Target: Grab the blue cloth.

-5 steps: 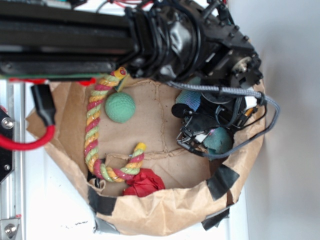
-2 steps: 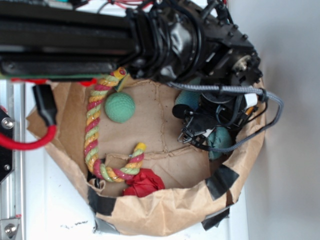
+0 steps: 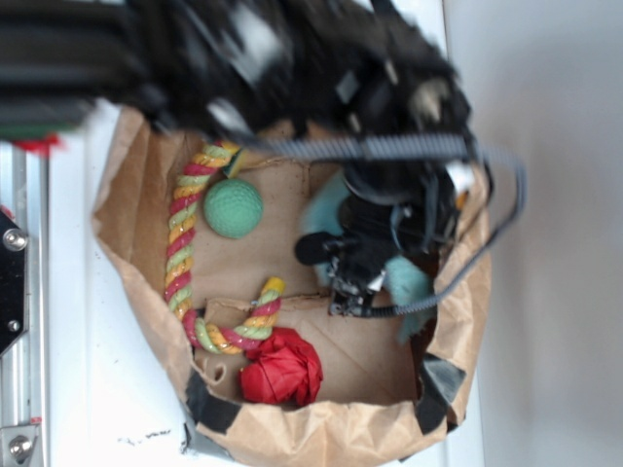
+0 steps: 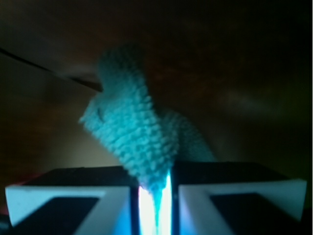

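Note:
The blue cloth (image 4: 134,132) is a nubby teal washcloth pinched between my gripper's two fingers in the wrist view, its bunched body hanging away from the jaws. In the exterior view the cloth (image 3: 407,282) shows as teal folds beside and under my black gripper (image 3: 355,282), at the right side of the brown paper bag (image 3: 321,428). The gripper is shut on the cloth, with only a narrow bright gap between the fingers (image 4: 98,205). Much of the cloth is hidden by the arm.
Inside the bag lie a green ball (image 3: 234,208), a striped rope toy (image 3: 185,258) and a red crumpled item (image 3: 282,370). A grey cable (image 3: 389,148) loops over the bag. The bag's walls (image 3: 127,224) ring the gripper closely.
The arm and gripper have shifted left and the view is blurred by motion. The bag has been dragged and reshaped, its left wall drawn in. The cloth has lifted with the gripper.

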You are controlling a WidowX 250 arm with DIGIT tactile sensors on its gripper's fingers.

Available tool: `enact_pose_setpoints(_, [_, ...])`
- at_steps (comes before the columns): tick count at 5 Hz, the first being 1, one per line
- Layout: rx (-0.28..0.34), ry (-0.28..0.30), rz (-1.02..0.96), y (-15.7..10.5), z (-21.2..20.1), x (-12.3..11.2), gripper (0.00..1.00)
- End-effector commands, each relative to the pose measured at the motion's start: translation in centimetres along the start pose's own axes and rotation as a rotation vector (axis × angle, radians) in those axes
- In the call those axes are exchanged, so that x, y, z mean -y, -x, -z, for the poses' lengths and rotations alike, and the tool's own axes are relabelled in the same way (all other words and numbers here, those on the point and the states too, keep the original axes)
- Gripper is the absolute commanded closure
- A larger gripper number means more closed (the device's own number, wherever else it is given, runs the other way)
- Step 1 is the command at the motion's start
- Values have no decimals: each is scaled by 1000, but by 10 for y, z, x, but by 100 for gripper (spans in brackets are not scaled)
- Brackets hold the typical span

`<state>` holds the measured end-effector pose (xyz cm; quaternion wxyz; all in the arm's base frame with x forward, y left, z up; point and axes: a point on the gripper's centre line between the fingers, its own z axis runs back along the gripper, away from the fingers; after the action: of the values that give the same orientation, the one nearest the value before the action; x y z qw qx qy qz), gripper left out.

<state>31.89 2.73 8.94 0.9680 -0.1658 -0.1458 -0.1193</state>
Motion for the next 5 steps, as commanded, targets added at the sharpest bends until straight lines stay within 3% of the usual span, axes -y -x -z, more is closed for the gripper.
enact_pose_setpoints(1, [203, -246, -368, -4, -60, 37, 100])
enact_pose_setpoints(2, [230, -346, -412, 1, -79, 38, 100])
enact_pose_setpoints(3, [203, -323, -383, -1, -89, 46, 100])
enact_pose_setpoints(4, [55, -299, -418, 1, -101, 45, 100])
enact_pose_setpoints(5, [-97, -239, -425, 9, -110, 53, 100])
